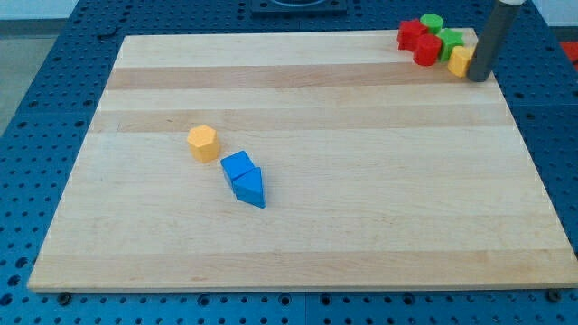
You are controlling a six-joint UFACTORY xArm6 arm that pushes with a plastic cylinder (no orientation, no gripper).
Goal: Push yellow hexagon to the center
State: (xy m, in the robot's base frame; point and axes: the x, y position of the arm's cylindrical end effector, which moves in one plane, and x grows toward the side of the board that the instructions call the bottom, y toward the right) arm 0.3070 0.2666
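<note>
The yellow hexagon (203, 143) lies on the wooden board (361, 181), left of the board's middle. My tip (479, 78) is at the view's top right corner of the board, far from the hexagon. It stands right beside a yellow block (460, 60), touching or nearly touching its right side.
A blue cube (237, 167) and a blue triangular block (250, 188) lie together just below and right of the hexagon. At the top right corner a cluster holds two red blocks (419, 41), a green cylinder (432, 23) and a green block (450, 41).
</note>
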